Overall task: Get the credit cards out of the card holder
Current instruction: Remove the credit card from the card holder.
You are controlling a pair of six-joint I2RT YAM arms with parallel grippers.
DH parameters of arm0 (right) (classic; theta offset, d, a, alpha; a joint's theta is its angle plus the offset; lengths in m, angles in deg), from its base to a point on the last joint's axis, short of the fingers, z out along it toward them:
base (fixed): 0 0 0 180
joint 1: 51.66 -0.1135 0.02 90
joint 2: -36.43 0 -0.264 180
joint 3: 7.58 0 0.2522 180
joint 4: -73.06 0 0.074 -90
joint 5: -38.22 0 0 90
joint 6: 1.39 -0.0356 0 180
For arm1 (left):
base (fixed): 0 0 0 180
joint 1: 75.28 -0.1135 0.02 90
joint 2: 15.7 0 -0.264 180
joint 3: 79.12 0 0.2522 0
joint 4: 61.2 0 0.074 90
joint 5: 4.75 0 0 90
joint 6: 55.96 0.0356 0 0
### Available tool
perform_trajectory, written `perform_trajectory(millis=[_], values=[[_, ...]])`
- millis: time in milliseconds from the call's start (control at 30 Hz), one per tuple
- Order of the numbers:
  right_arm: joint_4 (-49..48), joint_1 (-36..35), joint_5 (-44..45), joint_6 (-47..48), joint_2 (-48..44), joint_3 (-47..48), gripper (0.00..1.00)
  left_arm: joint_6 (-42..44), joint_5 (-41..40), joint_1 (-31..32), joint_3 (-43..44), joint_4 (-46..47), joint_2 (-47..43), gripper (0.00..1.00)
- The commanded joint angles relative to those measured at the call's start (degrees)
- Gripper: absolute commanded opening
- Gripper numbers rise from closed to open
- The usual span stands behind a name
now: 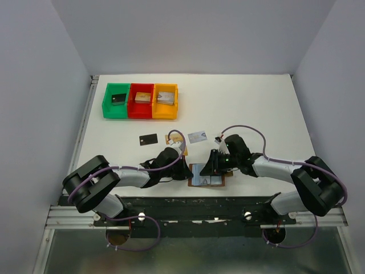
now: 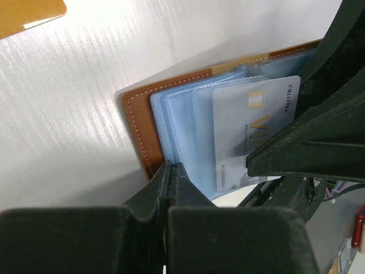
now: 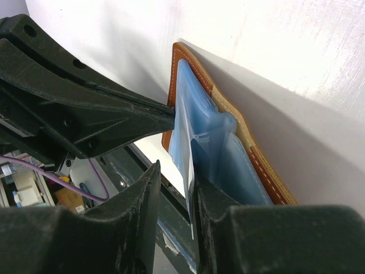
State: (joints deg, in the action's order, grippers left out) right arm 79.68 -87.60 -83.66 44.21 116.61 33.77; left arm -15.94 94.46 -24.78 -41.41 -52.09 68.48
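Observation:
The brown card holder (image 1: 204, 178) lies open near the table's front edge, its pale blue pockets (image 2: 182, 120) facing up. A silvery credit card (image 2: 251, 128) sticks partway out of a pocket. My left gripper (image 2: 170, 166) is shut, its tips resting on the holder's left edge where the leather meets the pockets. My right gripper (image 3: 175, 174) is open around that card's edge (image 3: 187, 182). The card lies against the right finger, and a gap separates it from the left one. A black card (image 1: 148, 138), a gold card (image 1: 173, 140) and a silvery card (image 1: 197, 136) lie loose on the table.
Green (image 1: 117, 100), red (image 1: 141, 100) and orange (image 1: 165, 101) bins stand side by side at the back left, each with a small piece inside. The two grippers nearly touch over the holder. The table's front edge and black rail (image 1: 194, 201) lie just in front of it.

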Motion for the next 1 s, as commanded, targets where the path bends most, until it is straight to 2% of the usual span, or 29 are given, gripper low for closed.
perform_trajectory(millis=[0, 300, 967], values=[[1.77, -0.09, 1.82, 1.25, -1.78, 0.36, 0.34, 0.41, -2.62, 0.74, -3.02, -8.11, 1.78, 0.0], [3.01, 0.35, 2.61, 1.86, -3.89, -0.52, 0.32, -0.03, -3.15, 0.74, -3.55, -8.37, 1.6, 0.0], [5.2, 1.58, 3.49, 2.74, -6.79, -1.23, 0.2, -0.21, -3.59, 0.74, -4.08, -8.81, 1.33, 0.0]])
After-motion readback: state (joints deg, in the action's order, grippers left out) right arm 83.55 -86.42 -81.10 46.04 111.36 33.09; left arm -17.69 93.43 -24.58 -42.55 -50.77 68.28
